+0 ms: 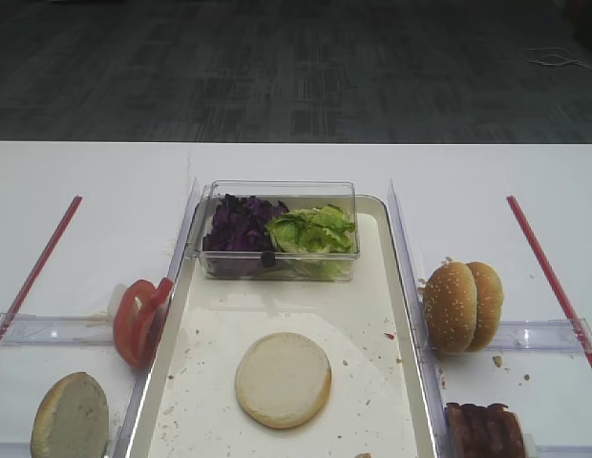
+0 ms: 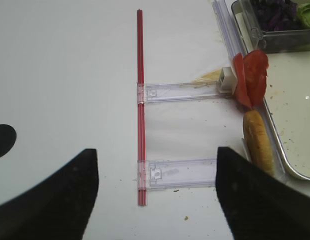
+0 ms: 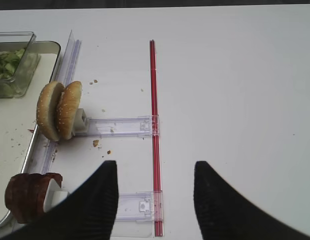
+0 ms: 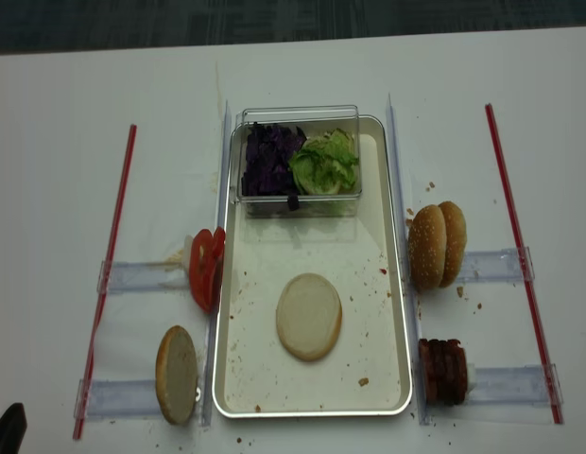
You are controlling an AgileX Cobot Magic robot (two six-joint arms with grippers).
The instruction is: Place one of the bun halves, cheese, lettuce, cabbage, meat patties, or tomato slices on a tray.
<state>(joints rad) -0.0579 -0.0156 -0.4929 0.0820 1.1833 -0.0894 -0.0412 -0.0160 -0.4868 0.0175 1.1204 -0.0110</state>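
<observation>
Pale cream round bun half [image 1: 283, 379] flat on silver rectangular tray [image 1: 399, 382]. Tomato slices [image 2: 251, 77] ahead-right of left gripper [image 2: 156, 187], probably nearer; both grippers open, empty.

A large white table [image 1: 86, 181] fills most of the scene. Its surface is smooth and plain, with some small crumbs in places. Beyond the far edge of the table there is the floor [image 1: 277, 67], covered with dark grey carpet tiles in a faint square pattern. Near the far right corner, a thin pale cable [image 1: 560, 59] lies on the carpet. The light is even and soft, without strong shadows.
</observation>
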